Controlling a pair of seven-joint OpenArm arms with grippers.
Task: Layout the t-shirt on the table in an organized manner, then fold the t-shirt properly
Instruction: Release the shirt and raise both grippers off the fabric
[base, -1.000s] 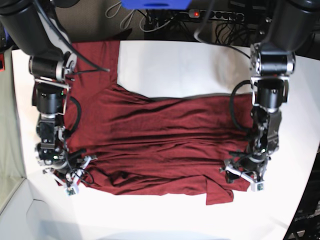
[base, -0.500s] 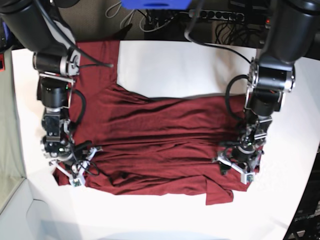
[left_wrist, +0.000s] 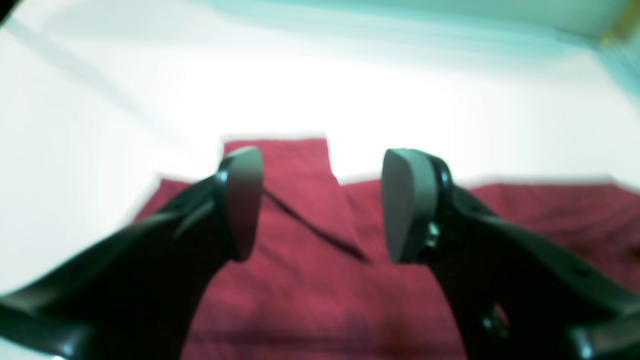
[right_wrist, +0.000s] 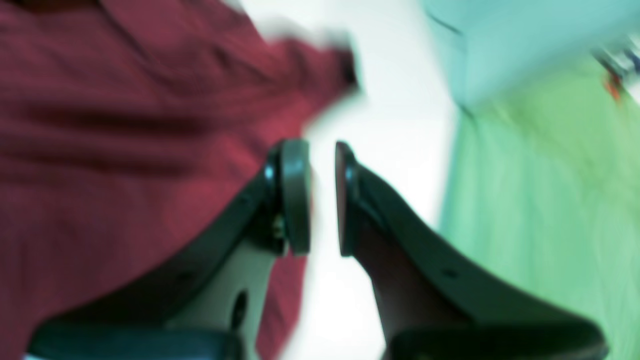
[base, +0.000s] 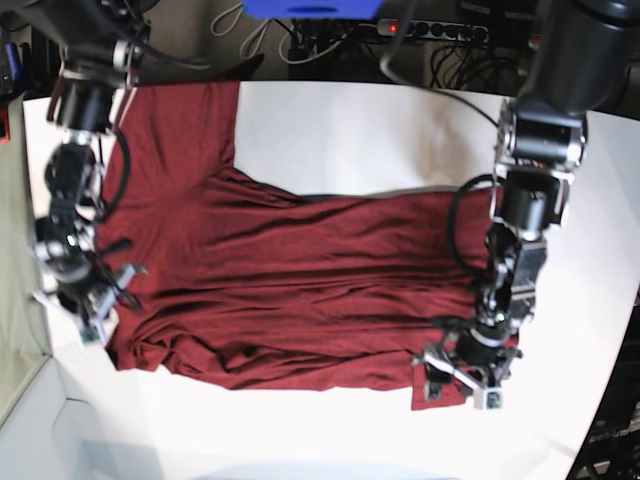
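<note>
Spread wide, the t-shirt (base: 300, 290) lies wrinkled across the table (base: 360, 130), one sleeve reaching toward the far edge. Over its lower corner hangs the left gripper (base: 462, 375), jaws wide apart with nothing between them. At the shirt's opposite edge, partly over bare table, sits the right gripper (base: 85, 300), its jaws narrowed to a slim gap, holding nothing.
</note>
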